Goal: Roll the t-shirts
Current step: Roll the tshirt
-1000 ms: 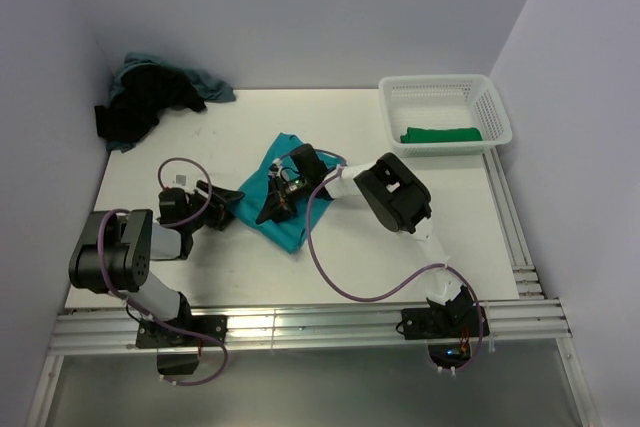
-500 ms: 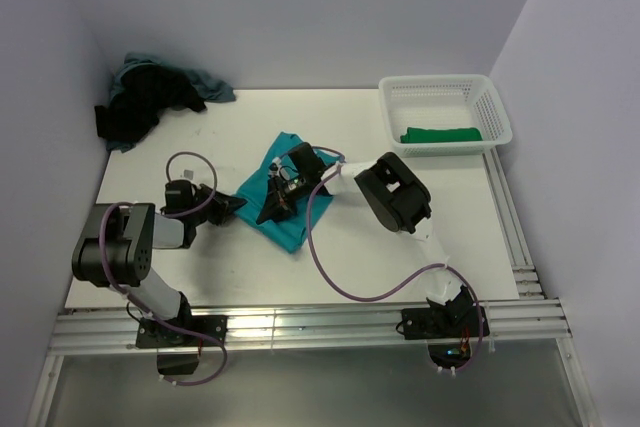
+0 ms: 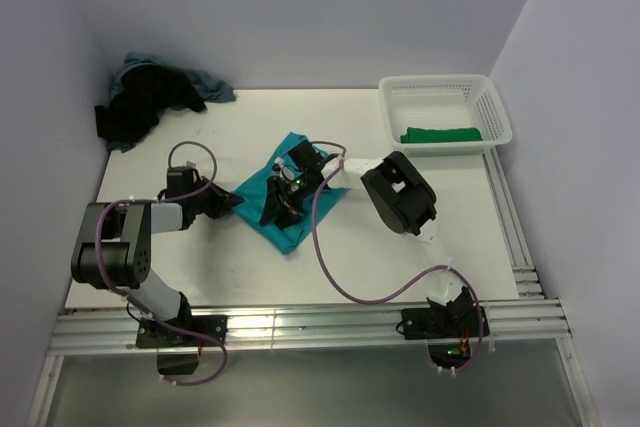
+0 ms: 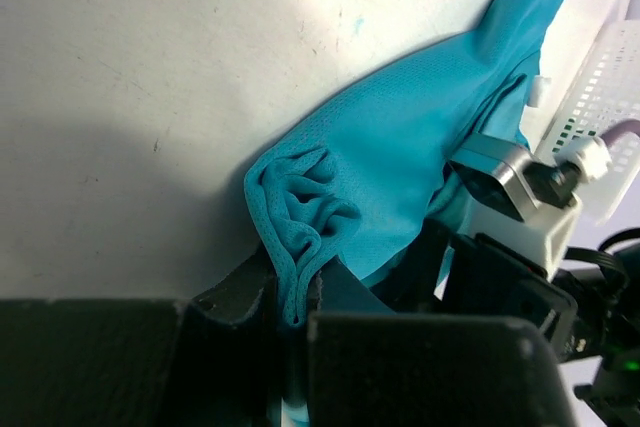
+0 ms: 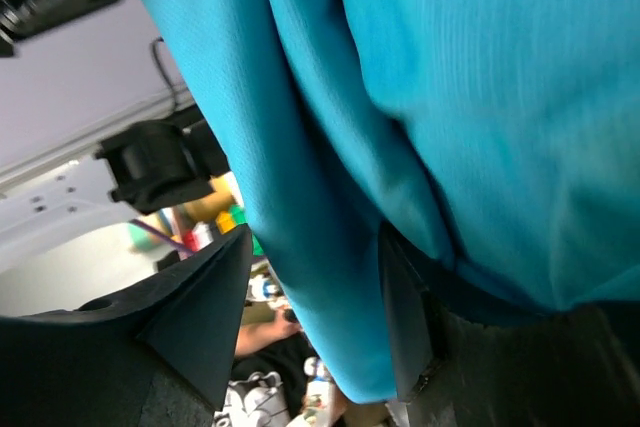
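With the left gripper (image 4: 295, 297) pinching the teal t-shirt (image 3: 285, 234) by its bunched edge and the right gripper (image 5: 315, 237) parted around a fold, a gentle pull toward the left edge of the table (image 3: 200, 267) would likely flatten it for rolling.

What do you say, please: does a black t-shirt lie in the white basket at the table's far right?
Not black: the top external view shows a green t-shirt lying in the white basket at the table's far right.
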